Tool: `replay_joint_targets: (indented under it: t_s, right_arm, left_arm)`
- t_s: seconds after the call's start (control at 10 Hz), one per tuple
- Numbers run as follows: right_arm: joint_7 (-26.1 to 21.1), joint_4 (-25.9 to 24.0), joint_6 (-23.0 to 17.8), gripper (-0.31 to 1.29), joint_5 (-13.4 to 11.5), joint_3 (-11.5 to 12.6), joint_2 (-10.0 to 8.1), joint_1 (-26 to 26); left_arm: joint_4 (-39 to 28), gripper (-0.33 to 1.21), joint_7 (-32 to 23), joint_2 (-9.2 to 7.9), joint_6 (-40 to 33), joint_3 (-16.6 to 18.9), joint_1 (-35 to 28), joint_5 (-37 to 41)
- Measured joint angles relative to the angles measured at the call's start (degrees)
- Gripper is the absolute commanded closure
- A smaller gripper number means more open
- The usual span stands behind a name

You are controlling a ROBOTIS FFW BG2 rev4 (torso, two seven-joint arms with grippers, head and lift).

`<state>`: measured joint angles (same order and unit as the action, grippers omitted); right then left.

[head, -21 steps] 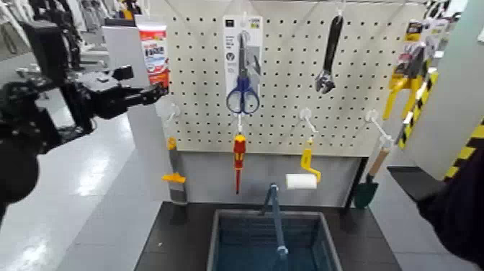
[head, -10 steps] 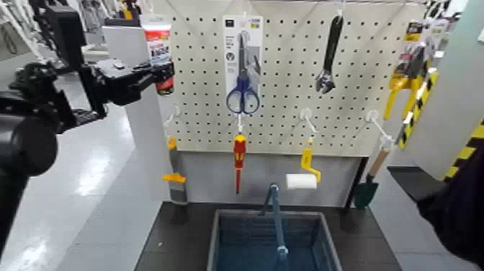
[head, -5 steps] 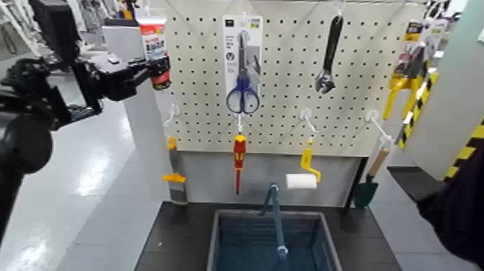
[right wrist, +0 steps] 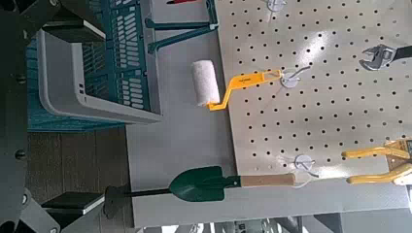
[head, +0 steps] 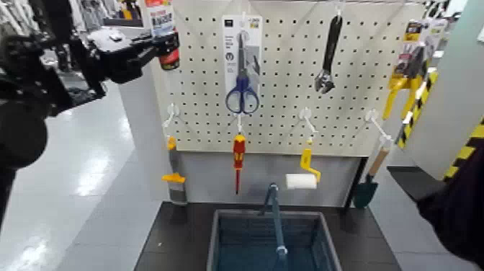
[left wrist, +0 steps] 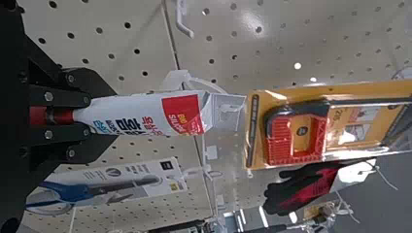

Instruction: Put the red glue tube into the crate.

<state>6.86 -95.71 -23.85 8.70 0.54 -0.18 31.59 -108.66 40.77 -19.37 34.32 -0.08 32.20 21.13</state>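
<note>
The red glue tube (head: pixel 161 20) is white with a red label and is held upright at the top left of the pegboard, its upper end cut off by the view's edge. My left gripper (head: pixel 167 49) is shut on its lower cap end. In the left wrist view the red glue tube (left wrist: pixel 146 115) sticks out from the left gripper (left wrist: pixel 44 116), its flat end close to a white peg hook (left wrist: pixel 185 83). The grey-blue crate (head: pixel 216 249) stands on the dark shelf below, its bar handle (head: pixel 274 216) raised. My right gripper (right wrist: pixel 58 112) hangs open near the crate (right wrist: pixel 73 83).
On the pegboard (head: pixel 288 79) hang blue scissors (head: pixel 242 90), a wrench (head: pixel 328 58), a red-and-yellow screwdriver (head: pixel 238 160), a paint roller (head: pixel 302 176) and a trowel (head: pixel 369 184). An orange pack (left wrist: pixel 321 126) hangs beside the tube. The right arm (head: pixel 461 205) shows dark at the lower right.
My left gripper has lifted the glue tube upward along the pegboard's left edge, so its top now leaves the view. The right arm has not moved.
</note>
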Motion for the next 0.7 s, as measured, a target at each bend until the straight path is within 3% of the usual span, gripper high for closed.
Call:
replay_joint_targets:
  t_s: [0.7]
  right_arm:
    - [0.01,-0.01,0.15,0.14,0.0,-0.1,0.0,-0.03]
  left_arm:
    - [-4.08,1.19,-5.18,0.31,3.2,-1.66,-2.84,6.48]
